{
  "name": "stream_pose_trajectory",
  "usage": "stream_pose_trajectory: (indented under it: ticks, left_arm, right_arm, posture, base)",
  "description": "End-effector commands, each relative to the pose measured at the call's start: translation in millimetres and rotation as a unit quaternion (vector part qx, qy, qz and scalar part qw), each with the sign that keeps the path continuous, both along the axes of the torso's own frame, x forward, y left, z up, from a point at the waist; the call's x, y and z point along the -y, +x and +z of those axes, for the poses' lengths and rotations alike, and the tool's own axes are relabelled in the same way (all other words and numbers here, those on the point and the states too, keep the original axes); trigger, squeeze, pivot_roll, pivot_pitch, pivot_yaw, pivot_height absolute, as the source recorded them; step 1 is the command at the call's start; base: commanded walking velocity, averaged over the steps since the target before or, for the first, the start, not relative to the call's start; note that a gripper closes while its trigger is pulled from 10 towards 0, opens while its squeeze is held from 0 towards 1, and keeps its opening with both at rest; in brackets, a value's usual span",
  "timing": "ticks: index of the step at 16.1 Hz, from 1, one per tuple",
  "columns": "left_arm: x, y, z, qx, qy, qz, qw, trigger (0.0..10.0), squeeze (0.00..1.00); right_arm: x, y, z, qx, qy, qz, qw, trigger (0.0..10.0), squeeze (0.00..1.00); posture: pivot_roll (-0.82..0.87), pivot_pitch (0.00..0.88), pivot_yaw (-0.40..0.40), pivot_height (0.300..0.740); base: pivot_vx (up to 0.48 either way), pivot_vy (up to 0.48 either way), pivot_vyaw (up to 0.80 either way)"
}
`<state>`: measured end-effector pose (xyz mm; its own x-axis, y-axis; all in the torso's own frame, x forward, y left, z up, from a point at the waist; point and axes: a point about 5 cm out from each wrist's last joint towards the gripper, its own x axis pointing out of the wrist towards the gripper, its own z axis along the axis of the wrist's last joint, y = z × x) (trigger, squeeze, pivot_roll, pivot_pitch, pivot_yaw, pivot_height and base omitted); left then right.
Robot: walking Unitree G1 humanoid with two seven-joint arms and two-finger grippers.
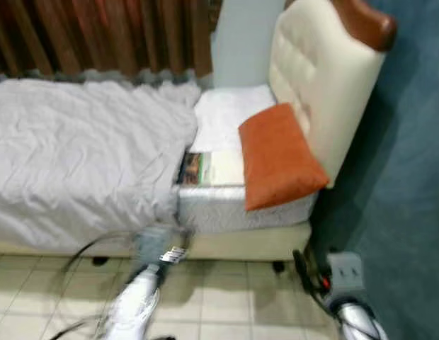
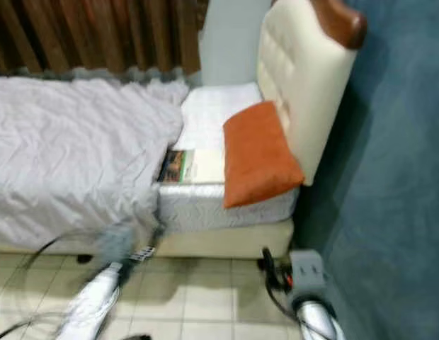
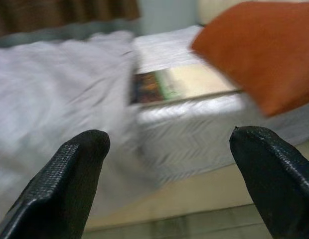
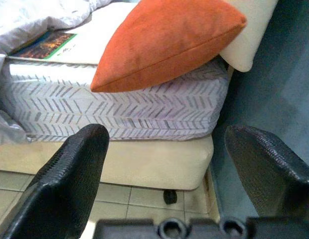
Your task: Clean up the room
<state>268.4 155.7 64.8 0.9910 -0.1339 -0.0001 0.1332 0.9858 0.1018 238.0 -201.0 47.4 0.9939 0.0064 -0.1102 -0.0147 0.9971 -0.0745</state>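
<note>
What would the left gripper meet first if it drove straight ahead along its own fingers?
Probably the patterned side of the mattress, just below the book lying at its edge. The left gripper is open and holds nothing; blur makes depth uncertain.

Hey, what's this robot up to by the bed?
It stands at the bedside with nothing in its grip. The left gripper and right gripper are both open and held low over the tiled floor, short of the mattress. On the bed lie a rumpled grey blanket, a book at the blanket's edge, and an orange pillow leaning against the cream headboard.
</note>
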Motion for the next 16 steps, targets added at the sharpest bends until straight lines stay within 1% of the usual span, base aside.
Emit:
stream_pose_trajectory:
  ticks: [1,3,4,6,9,10,14,16]
  left_arm:
    - [2.9,-6.5,8,0.027,0.017,-0.019,0.999,10.0,0.0]
    - [4.3,-7.4,6,0.026,0.013,-0.02,0.999,10.0,0.0]
    - [7.1,-6.2,5,0.021,-0.011,-0.022,0.999,10.0,0.0]
    - [6.7,-1.6,7,0.015,-0.016,-0.01,1.0,10.0,0.0]
    - [8.0,0.2,10,0.013,-0.009,-0.021,1.0,10.0,0.0]
    - [8.4,3.9,11,0.013,-0.01,-0.027,1.0,10.0,0.0]
    - [9.6,10.2,15,0.012,-0.014,-0.035,0.999,10.0,0.0]
    - [9.8,11.3,16,0.012,-0.015,-0.036,0.999,10.0,0.0]
  right_arm:
    - [8.4,-4.7,7,0.021,0.009,0.011,1.0,10.0,0.0]
    - [10.3,-3.7,5,0.014,0.007,0.014,1.0,10.0,0.0]
    - [9.9,1.6,4,0.012,0.003,0.015,1.0,10.0,0.0]
    - [5.9,7.4,5,0.015,0.004,0.021,1.0,10.0,0.0]
    - [0.4,10.3,5,0.017,0.01,0.033,0.999,10.0,0.0]
    - [-1.6,12.1,4,0.018,0.011,0.035,0.999,10.0,0.0]
    - [-2.4,11.9,1,0.014,0.025,0.03,0.999,10.0,0.0]
    - [-3.1,12.2,-2,0.006,0.044,0.022,0.999,10.0,0.0]
  posture:
    - [-0.1,0.0,-0.057,0.6]
    - [-0.09,0.0,-0.067,0.6]
    - [-0.09,0.0,-0.071,0.6]
    - [-0.07,0.0,-0.071,0.6]
    - [-0.07,0.0,-0.06,0.6]
    - [-0.08,0.0,-0.054,0.6]
    - [-0.08,0.0,-0.044,0.6]
    - [-0.08,0.0,-0.04,0.6]
  base:
    - [0.0,0.0,0.0]
    - [0.0,0.0,0.0]
    - [0.0,0.0,0.0]
    - [0.48,0.0,0.0]
    - [0.48,0.0,0.0]
    - [0.48,0.0,0.0]
    - [0.48,0.0,0.0]
    - [0.48,0.0,0.0]
